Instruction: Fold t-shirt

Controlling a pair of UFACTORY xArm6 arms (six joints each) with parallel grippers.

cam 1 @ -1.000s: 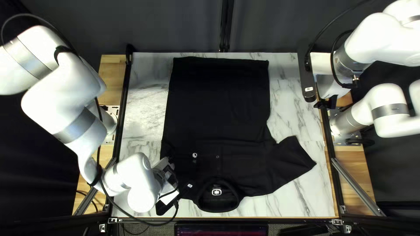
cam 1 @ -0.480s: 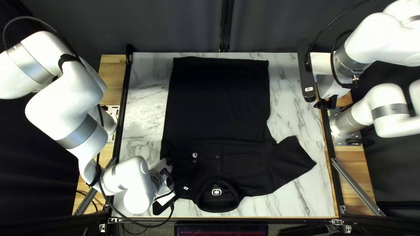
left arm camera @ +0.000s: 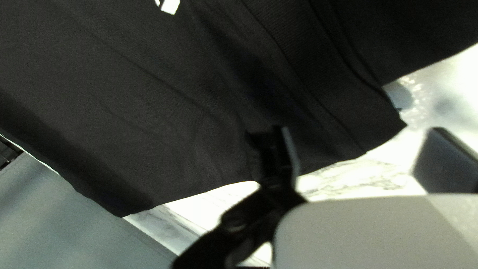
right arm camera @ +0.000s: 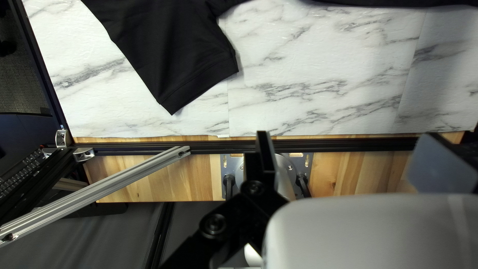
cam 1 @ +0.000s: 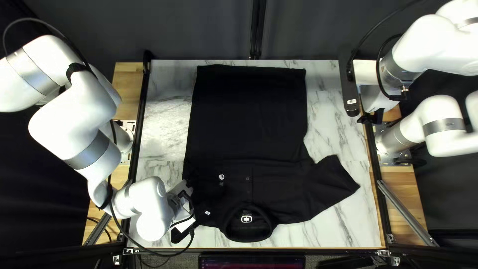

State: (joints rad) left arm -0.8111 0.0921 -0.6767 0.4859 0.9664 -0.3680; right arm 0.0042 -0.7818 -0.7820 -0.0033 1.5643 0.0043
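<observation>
On the white surface (cam 1: 164, 124), the black shirt (cam 1: 249, 124) lies flat mid-way. Left claw (left arm camera: 358, 130), at its seven o'clock, and right claw (right arm camera: 346, 134) are spread wide, holding nothing. Pinch the edge, lift slowly.

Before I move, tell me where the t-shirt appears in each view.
Top left view: the t-shirt spans the middle.
Left wrist view: it spreads ahead of the left end effector.
Right wrist view: a sleeve and edge, ahead of the right end effector.
Shared landmark: the marbled tabletop.
</observation>
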